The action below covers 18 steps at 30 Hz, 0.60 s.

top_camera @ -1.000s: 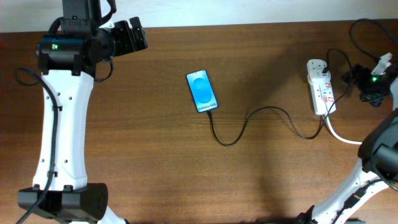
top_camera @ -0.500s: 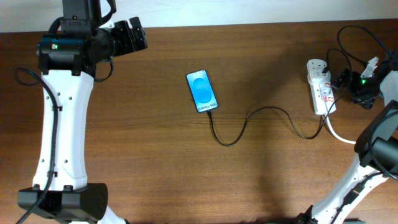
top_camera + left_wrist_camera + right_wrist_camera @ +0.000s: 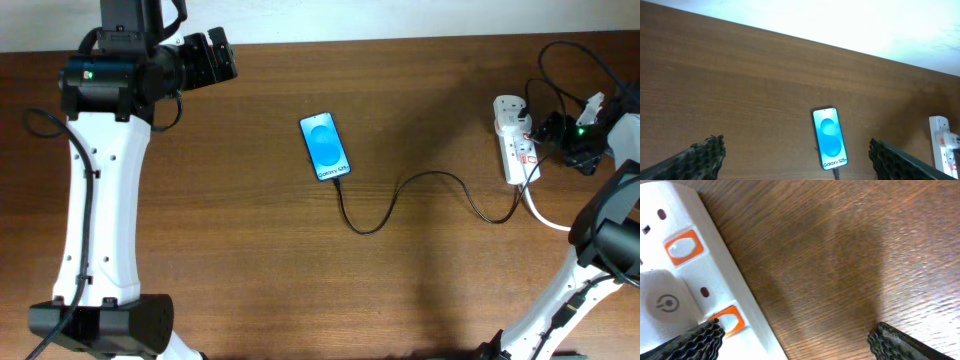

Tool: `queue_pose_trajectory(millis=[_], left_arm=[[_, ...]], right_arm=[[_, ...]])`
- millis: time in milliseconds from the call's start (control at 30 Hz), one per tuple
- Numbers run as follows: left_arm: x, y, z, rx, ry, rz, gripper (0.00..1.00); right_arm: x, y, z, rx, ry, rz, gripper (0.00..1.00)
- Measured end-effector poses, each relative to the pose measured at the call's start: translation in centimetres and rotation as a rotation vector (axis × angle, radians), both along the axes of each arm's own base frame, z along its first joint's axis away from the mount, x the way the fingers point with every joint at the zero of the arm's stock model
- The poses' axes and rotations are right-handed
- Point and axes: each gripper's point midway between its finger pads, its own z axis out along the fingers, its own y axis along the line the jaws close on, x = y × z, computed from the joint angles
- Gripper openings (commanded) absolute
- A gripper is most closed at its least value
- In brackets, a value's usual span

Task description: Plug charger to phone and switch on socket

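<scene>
**Overhead and wrist views.** The phone lies screen-up at mid-table. The charger curls from the phone's near end rightward to the socket, which lies far right. The right gripper hangs just beside the socket's right edge, fingers spread wide and empty (one pad sits next to an orange switch). The left gripper, far left, is likewise spread and holds nothing.

One phone lies near the middle of the one table. One charger runs from it toward three o'clock. One socket sits at three o'clock, with one white cord leaving its six o'clock end. The right wrist view shows two orange switches and one white adapter on it. There are two arms: one left gripper at ten o'clock and one right gripper at three.
</scene>
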Motion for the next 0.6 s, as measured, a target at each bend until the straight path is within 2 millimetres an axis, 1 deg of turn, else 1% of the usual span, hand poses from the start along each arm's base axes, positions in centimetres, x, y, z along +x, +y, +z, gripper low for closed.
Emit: queue_pose_trajectory(millis=[100, 600], left_arm=[[0.00, 0.00, 0.00, 0.000, 0.000, 0.000, 0.99], [0.00, 0.00, 0.00, 0.000, 0.000, 0.000, 0.99]], right_arm=[[0.16, 0.32, -0.01, -0.004, 0.001, 0.010, 0.98], [0.16, 0.32, -0.01, -0.008, -0.001, 0.021, 0.98]])
